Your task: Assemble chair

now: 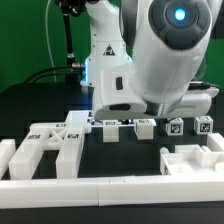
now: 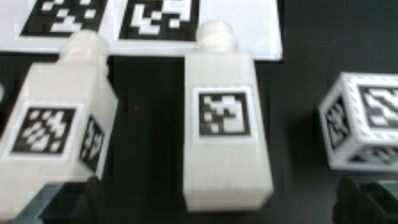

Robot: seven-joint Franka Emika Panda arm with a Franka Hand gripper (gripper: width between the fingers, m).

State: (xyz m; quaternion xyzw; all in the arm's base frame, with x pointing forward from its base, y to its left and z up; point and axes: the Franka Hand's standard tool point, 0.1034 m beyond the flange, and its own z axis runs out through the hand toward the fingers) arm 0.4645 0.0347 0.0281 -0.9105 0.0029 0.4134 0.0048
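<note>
The chair is in loose matte-white tagged parts on the black table. In the wrist view two long legs lie side by side, one (image 2: 222, 120) centred under my gripper (image 2: 217, 207) and the other (image 2: 63, 120) beside it. The gripper is open. Its dark fingers (image 2: 63, 205) stand on either side of the centred leg's near end without touching it. A cube-ended piece (image 2: 365, 120) lies on the other side. In the exterior view, small tagged pieces (image 1: 145, 126) stand in a row under the arm (image 1: 160, 50), which hides the fingers.
The marker board (image 2: 143, 25) lies just beyond the legs. In the exterior view a tagged frame part (image 1: 50, 140) lies at the left and a slab part (image 1: 195, 158) at the right. A plain white border rail (image 1: 110, 190) runs along the front.
</note>
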